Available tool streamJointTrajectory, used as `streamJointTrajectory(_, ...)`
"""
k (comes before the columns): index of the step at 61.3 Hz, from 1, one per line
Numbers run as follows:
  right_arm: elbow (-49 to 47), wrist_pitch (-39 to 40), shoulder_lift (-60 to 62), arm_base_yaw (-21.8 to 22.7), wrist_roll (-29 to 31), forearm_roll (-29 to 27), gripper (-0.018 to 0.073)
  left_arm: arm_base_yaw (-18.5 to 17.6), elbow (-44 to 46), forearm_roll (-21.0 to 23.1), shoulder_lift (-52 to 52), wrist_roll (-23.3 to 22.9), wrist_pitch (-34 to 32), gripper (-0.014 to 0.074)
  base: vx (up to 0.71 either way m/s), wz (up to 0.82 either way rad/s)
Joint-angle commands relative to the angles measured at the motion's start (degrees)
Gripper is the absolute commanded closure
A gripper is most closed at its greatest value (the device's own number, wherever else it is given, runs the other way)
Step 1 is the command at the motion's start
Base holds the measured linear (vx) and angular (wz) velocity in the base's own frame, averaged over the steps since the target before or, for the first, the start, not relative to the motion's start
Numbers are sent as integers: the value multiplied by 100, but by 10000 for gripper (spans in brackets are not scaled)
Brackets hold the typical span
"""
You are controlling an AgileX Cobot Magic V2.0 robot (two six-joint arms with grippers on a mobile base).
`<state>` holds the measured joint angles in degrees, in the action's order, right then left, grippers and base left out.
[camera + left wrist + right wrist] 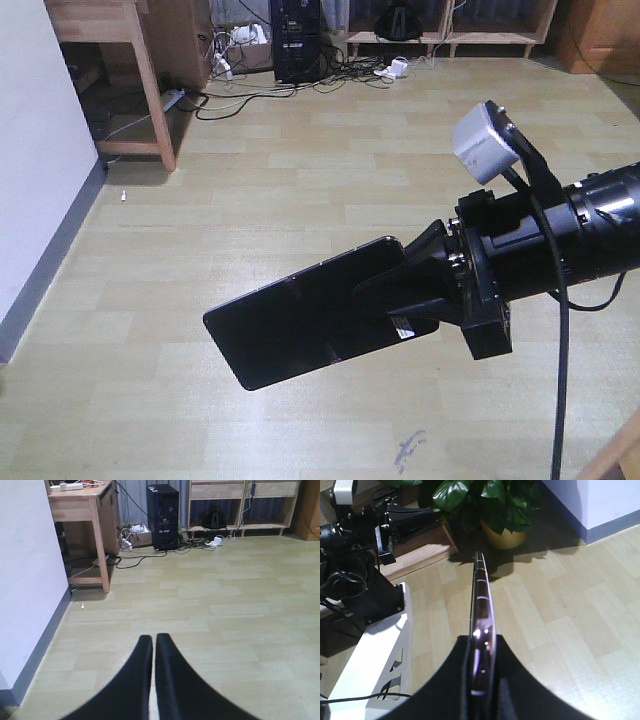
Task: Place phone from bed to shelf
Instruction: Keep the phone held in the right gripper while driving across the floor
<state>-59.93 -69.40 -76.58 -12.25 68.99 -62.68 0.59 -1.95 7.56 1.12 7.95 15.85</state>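
Note:
The phone (290,325), a thin black glossy slab, hangs in the air over the floor, tilted steeply. My right gripper (390,280) is shut on one end of it. In the right wrist view the phone (481,595) shows edge-on, its pinkish rim sticking out between the two black fingers (517,680) of the right gripper (482,642). My left gripper (153,639) is shut with nothing in it and points across the room. A pale wooden shelf unit (450,38) stands against the far wall, and the left wrist view shows the shelf unit (265,490) too. The bed is out of view.
A brown wooden desk (150,90) stands at the far left by the white wall (30,150). A black computer tower (295,40) and tangled cables (250,90) lie on the floor at the back. A potted plant (505,530) and the robot's white base (375,665) show in the right wrist view.

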Motion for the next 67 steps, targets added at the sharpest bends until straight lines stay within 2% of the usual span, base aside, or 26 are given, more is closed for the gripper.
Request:
streamJointTrajectory(1,-133,-459,164,8,39,-535,560,-18,-13,37,27,-22,-420,596,28,4)
streamJointTrajectory(67,-133,-459,164,8,39,-535,560,-18,-13,37,27,-22,-420,596,28,-4)
